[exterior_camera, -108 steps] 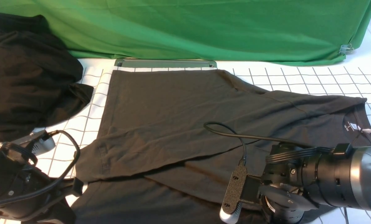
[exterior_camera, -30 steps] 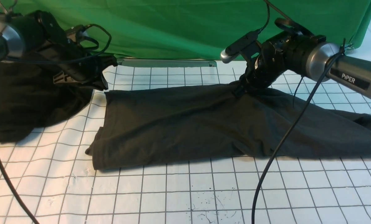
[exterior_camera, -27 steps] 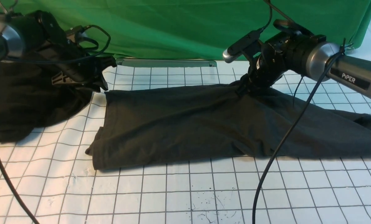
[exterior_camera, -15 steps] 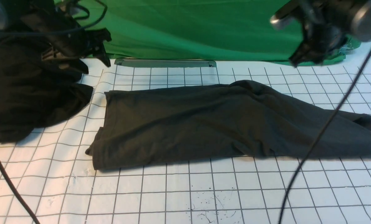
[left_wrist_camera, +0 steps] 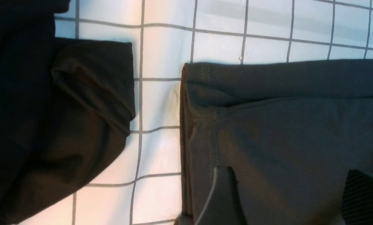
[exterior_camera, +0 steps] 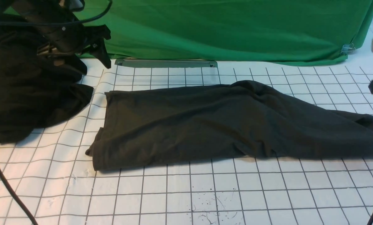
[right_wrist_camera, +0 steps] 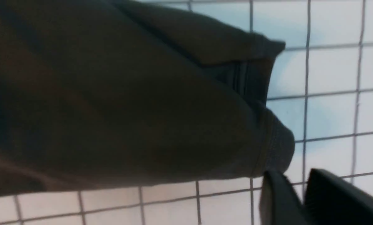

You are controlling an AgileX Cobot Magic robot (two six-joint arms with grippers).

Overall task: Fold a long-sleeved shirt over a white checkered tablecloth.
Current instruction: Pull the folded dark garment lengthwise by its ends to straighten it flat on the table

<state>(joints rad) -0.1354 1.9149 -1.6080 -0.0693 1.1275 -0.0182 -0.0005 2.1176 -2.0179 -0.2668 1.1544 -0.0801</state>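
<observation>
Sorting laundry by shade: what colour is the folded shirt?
The shirt is dark charcoal grey; it shows best in the front view.

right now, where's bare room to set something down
Widest bare white checkered tablecloth: the robot's side of the folded dark grey shirt. A narrower strip runs between shirt and green cloth. Crowded on the left by the black cloth heap.

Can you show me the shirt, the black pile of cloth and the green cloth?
long-sleeved shirt point(exterior_camera: 205, 125), front view, middle of its folded body.
black pile of cloth point(exterior_camera: 24, 93), front view, middle of the heap.
green cloth point(exterior_camera: 221, 28), front view, its wide hanging middle.
</observation>
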